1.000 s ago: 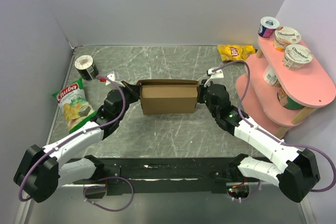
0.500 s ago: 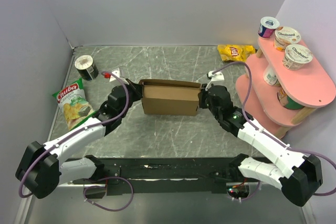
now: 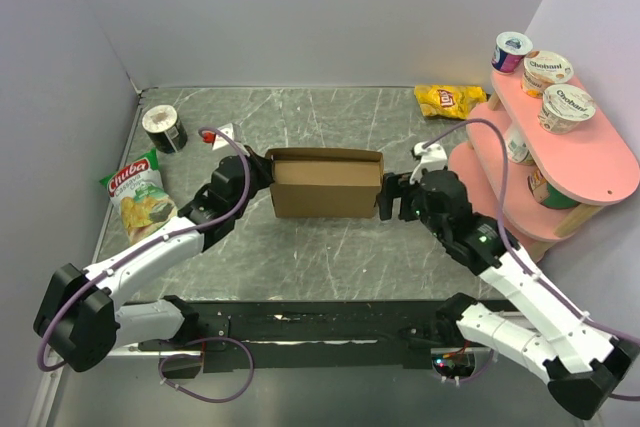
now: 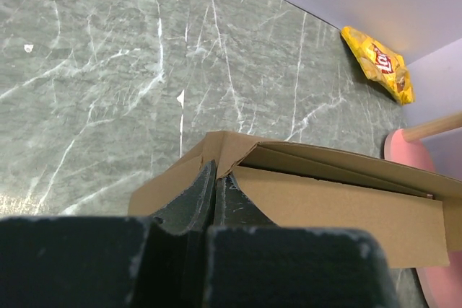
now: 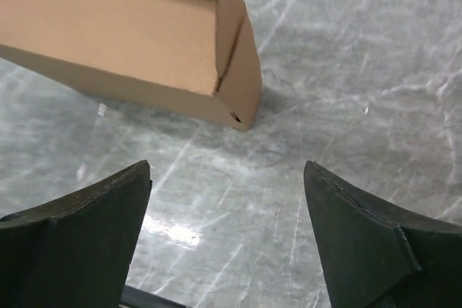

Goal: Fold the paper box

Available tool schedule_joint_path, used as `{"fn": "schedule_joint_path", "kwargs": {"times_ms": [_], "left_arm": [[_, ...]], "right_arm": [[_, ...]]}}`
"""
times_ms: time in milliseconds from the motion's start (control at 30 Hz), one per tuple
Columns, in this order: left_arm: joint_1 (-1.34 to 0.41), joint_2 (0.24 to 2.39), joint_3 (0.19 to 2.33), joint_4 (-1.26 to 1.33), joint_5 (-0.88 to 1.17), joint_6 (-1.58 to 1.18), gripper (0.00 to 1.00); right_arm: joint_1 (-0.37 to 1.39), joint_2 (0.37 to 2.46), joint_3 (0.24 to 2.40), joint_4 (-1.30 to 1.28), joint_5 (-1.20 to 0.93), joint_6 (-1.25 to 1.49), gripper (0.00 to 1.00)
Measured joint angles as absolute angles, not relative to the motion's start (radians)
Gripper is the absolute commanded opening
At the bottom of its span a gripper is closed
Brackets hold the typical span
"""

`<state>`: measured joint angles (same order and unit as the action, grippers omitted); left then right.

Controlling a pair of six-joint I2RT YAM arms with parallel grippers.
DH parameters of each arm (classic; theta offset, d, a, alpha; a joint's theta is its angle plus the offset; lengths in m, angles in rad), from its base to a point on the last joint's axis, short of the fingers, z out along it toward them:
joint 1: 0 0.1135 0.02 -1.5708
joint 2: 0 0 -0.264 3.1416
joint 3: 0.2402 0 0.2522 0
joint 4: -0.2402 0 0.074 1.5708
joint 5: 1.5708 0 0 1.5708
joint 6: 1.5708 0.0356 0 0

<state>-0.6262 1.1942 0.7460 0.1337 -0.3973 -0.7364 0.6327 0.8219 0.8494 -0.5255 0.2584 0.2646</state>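
Note:
The paper box (image 3: 325, 187) is a plain brown cardboard box, standing mid-table with its top open. My left gripper (image 3: 258, 175) is at its left end. In the left wrist view the jaws (image 4: 216, 178) are pressed together on the box's (image 4: 339, 207) left corner flap. My right gripper (image 3: 395, 202) stands just off the box's right end, not touching it. In the right wrist view its fingers (image 5: 227, 171) are spread wide over bare tabletop. The box's corner (image 5: 123, 34) lies ahead of them, apart from the tips.
A pink tiered rack (image 3: 590, 157) with yogurt cups stands at the right, close behind my right arm. A yellow chips bag (image 3: 450, 99) lies at the back right. At the left are a green chips bag (image 3: 140, 197) and a black-and-white can (image 3: 164, 127). Walls close three sides.
My right gripper has let go of the box's right end, opened wide and drawn back to the right. My left gripper has kept its hold and the box has shifted only slightly.

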Motion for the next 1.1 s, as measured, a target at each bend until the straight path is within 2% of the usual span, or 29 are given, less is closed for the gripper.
{"fn": "schedule_joint_path", "kwargs": {"times_ms": [200,433,733,1100], "left_arm": [[-0.64,1.195,0.747,0.134,-0.415,-0.718,0.01],[-0.688,1.222,0.773,0.126,-0.453,-0.698,0.01],[-0.722,1.264,0.808,0.126,-0.47,-0.666,0.01],[-0.724,1.283,0.823,0.126,-0.469,-0.647,0.01]], "right_arm": [[0.633,0.837,1.0,-0.532,0.218,0.25,0.97],[0.633,1.009,1.096,-0.353,0.133,0.167,0.93],[0.63,1.247,1.16,-0.25,-0.151,-0.19,0.89],[0.622,1.269,1.142,-0.175,-0.264,-0.463,0.81]]}}
